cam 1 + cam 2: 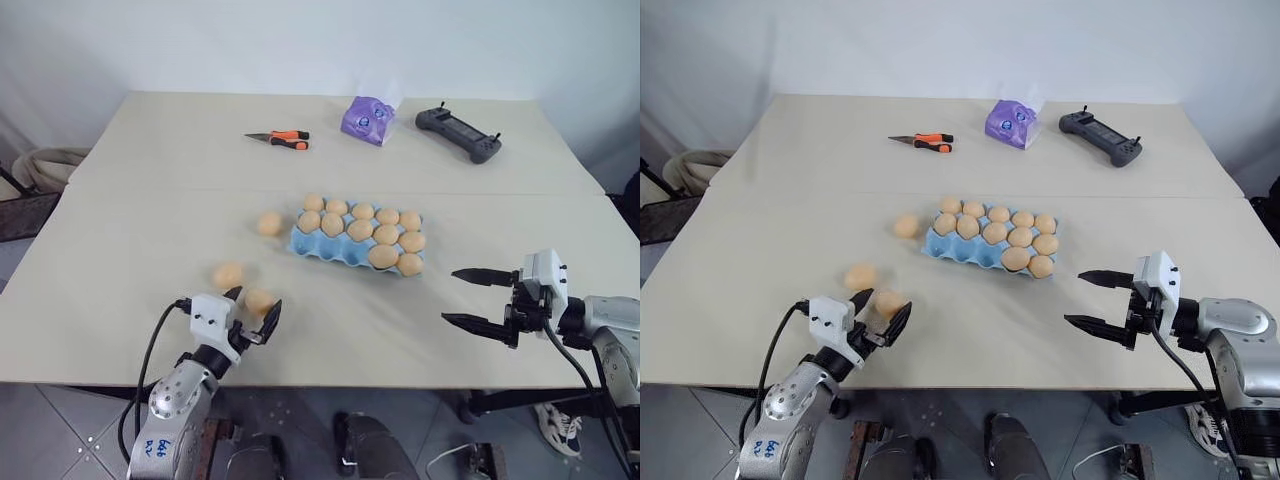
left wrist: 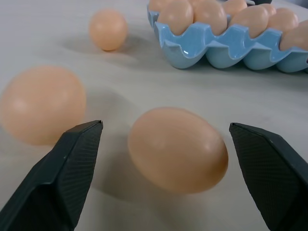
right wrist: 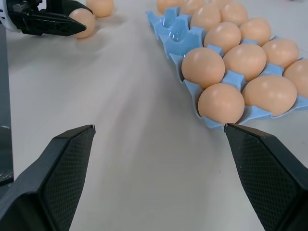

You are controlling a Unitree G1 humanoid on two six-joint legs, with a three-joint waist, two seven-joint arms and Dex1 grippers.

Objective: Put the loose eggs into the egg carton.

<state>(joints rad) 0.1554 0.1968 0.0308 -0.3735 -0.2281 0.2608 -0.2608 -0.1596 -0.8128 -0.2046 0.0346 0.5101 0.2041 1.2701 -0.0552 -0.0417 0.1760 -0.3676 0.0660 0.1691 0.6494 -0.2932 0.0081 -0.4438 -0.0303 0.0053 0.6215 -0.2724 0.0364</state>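
The light blue egg carton (image 1: 325,250) sits mid-table and holds several tan eggs; its near-left pockets are empty. Three loose eggs lie to its left: one (image 1: 269,223) close beside the carton, one (image 1: 229,275) nearer me, and one (image 1: 259,300) by the table's front edge. My left gripper (image 1: 254,310) is open, its fingers on either side of that nearest egg (image 2: 177,149) without touching it. My right gripper (image 1: 452,296) hangs open and empty to the right of the carton (image 3: 168,21).
At the back of the table lie an orange-handled tool (image 1: 280,139), a purple pouch (image 1: 370,118) and a black controller (image 1: 458,132). A seam runs across the table behind the carton. The front edge is just below my left gripper.
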